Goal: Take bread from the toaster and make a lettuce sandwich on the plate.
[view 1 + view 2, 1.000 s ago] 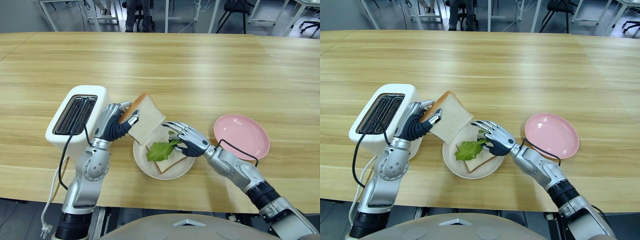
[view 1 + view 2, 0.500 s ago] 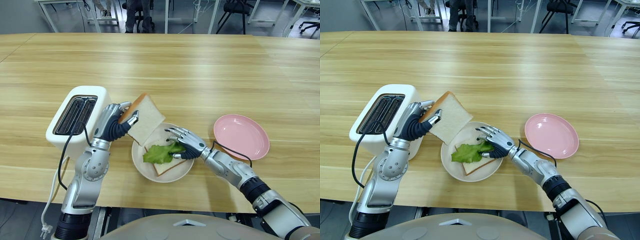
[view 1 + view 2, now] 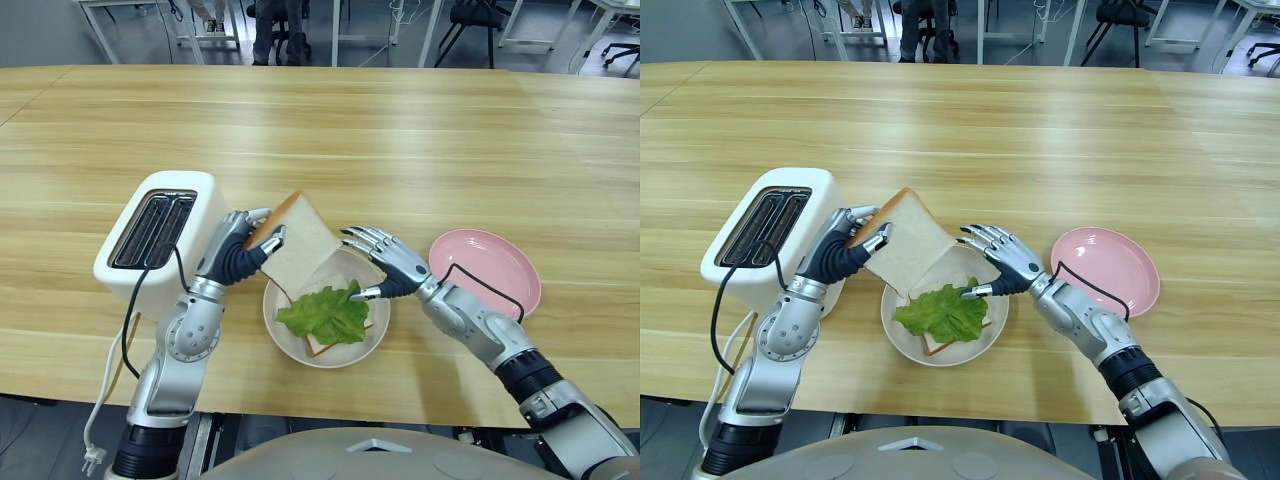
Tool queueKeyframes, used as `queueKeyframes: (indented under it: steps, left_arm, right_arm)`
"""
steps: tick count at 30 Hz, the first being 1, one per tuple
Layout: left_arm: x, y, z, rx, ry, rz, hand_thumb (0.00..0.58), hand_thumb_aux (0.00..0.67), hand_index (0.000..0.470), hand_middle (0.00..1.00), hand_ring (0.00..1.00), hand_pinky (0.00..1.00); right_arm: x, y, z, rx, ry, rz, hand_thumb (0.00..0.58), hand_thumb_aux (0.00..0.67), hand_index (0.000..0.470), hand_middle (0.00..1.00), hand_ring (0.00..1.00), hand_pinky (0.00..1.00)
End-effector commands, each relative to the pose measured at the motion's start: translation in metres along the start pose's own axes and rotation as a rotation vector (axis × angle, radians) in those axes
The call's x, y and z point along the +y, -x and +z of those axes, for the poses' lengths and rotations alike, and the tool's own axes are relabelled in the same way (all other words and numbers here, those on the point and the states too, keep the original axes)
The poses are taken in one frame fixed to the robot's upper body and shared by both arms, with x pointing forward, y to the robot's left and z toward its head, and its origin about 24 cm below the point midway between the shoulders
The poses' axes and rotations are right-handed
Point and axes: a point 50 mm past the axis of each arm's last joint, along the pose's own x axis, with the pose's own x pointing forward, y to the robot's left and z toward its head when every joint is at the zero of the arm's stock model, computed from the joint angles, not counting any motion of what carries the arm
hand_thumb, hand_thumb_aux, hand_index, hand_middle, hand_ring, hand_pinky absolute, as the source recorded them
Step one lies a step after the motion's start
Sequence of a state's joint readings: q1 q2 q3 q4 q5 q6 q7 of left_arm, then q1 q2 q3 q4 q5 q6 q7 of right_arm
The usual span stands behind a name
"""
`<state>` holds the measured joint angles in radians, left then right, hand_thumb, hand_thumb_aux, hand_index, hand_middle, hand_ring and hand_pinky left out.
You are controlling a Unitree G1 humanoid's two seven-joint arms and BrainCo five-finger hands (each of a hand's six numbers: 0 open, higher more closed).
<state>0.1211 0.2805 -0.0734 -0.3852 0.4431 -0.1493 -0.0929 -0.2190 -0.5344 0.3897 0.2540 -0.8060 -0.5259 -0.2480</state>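
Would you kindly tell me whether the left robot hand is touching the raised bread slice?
Touching: the left eye view shows the left robot hand with fingers closed on the edge of the bread slice.

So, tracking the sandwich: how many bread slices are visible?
2: a held slice in the left hand, a lower slice on the plate under the lettuce. Others may hide in the toaster.

Table point(image 3: 400, 130): long, pale wood planks, grain running across (it spans the full width).
Floor point(image 3: 375, 45): grey, beyond the table's far edge.
Furniture behind: white desk frames point(image 3: 97, 35), black office chairs point(image 3: 470, 15).
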Motion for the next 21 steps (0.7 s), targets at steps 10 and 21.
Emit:
queueKeyframes:
  steps: [10,21]
  left_arm:
    - [-0.049,-0.001,-0.030,0.084,0.386,-0.515,0.580,0.670,0.460,1.00,1.00,1.00]
    - [-0.063,-0.022,-0.049,0.115,0.314,-0.608,0.580,0.670,0.460,1.00,1.00,1.00]
  right_arm:
    - [-0.058,0.064,-0.011,0.026,0.185,-0.311,0.000,0.000,0.000,0.00,0.00,0.00]
    - [0.010,0.071,0.052,-0.304,0.049,-0.002,0.000,0.000,0.000,0.00,0.00,0.00]
